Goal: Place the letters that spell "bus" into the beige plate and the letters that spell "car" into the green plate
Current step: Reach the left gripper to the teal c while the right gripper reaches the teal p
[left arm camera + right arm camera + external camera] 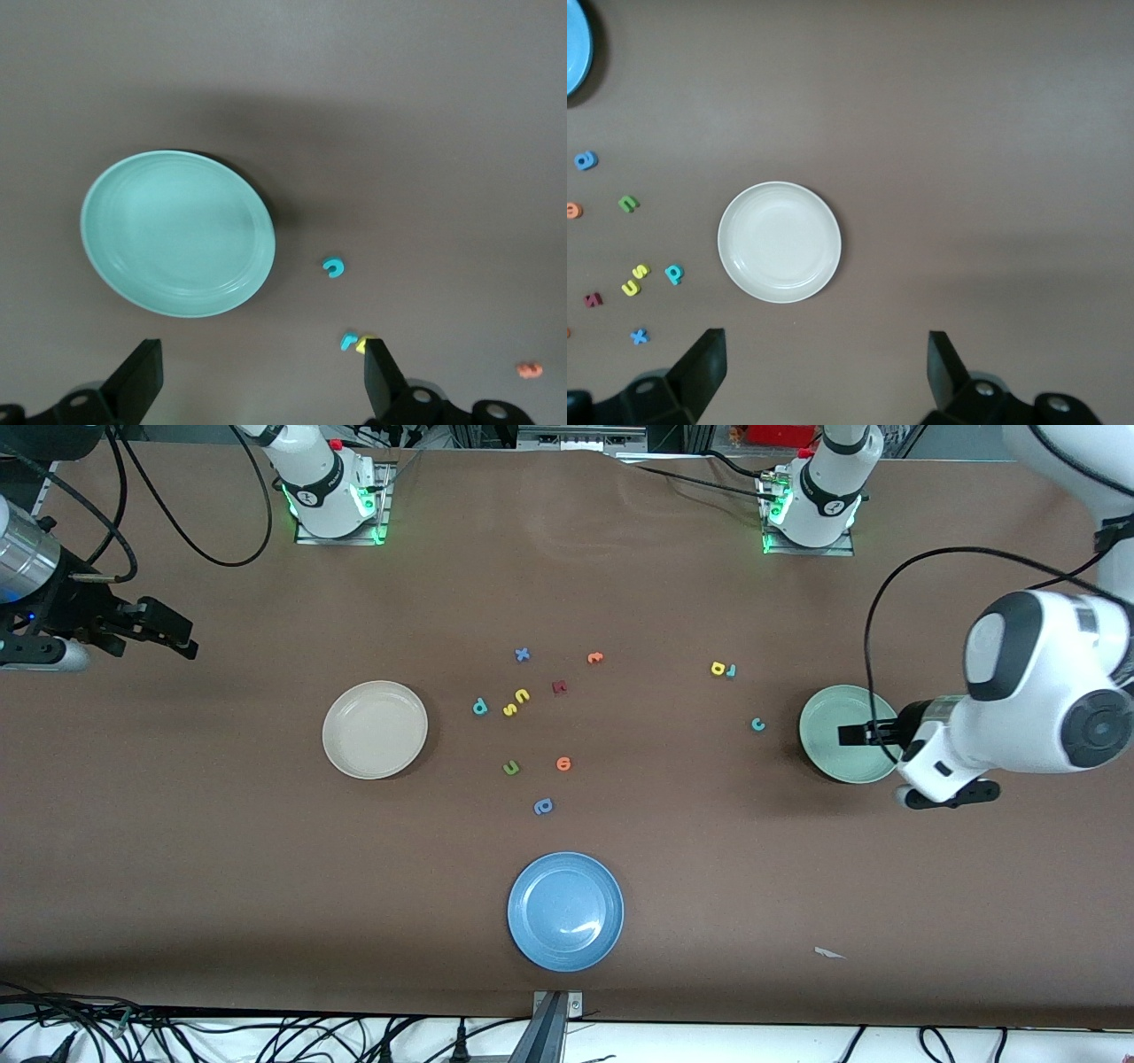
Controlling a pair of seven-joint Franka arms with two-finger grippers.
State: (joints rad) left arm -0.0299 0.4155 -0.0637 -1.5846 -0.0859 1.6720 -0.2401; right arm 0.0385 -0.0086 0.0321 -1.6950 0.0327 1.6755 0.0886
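Note:
The beige plate (375, 729) (780, 242) lies toward the right arm's end, and the green plate (846, 733) (177, 232) toward the left arm's end; nothing lies in either. A teal "p" (479, 707) (673, 274), a yellow "u" (521, 695) and a yellow "s" (509, 709) lie together mid-table. A yellow "a" (718, 668) touches a teal "r" (730, 671) (348, 340), with a teal "c" (757, 724) (333, 266) beside the green plate. My left gripper (912, 766) (263, 372) hangs open and empty over the green plate's edge. My right gripper (182, 636) (824, 363) is open and empty, high over the table's end.
A blue plate (565, 911) lies nearest the front camera. Loose among the letters are a green "u" (510, 768), an orange letter (563, 763), a periwinkle letter (543, 806), a dark red one (559, 686), a blue "x" (522, 654) and an orange "t" (594, 657).

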